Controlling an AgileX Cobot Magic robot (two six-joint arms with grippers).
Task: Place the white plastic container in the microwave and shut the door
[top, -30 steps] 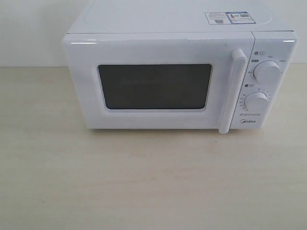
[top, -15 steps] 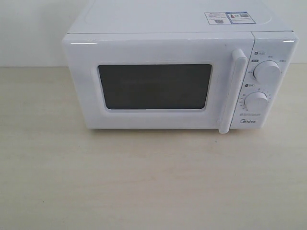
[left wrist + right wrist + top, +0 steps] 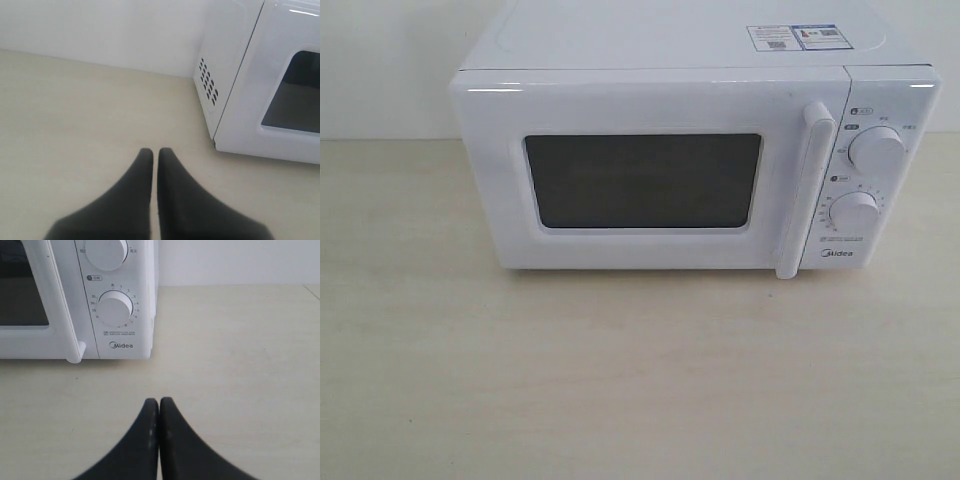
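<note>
- No change for you to log: across the last second of the exterior view, nothing has shifted. The microwave sits at 12 o'clock on the table, same as before.
- The door is shut flush. Its bar handle runs along the door's 3 o'clock edge, and the two dials stand just past it.
- You won't find the white plastic container in any view. It is not on the bare tabletop. The dark window gives nothing away, so you cannot tell whether it is inside.
- The left gripper has its fingers pressed almost together, holding nothing. It hangs over bare table off the microwave's vented side.
- The right gripper also has its fingers touching and is empty. It hangs over the table out in front of the dial panel.
- Neither arm shows in the exterior view, and both are well clear of the door.
- Judgement: with the door closed, the claws empty and the scene still, the job reads as either finished or not yet begun. If the box is inside, you have nothing left to do. Otherwise, start at the handle.
</note>
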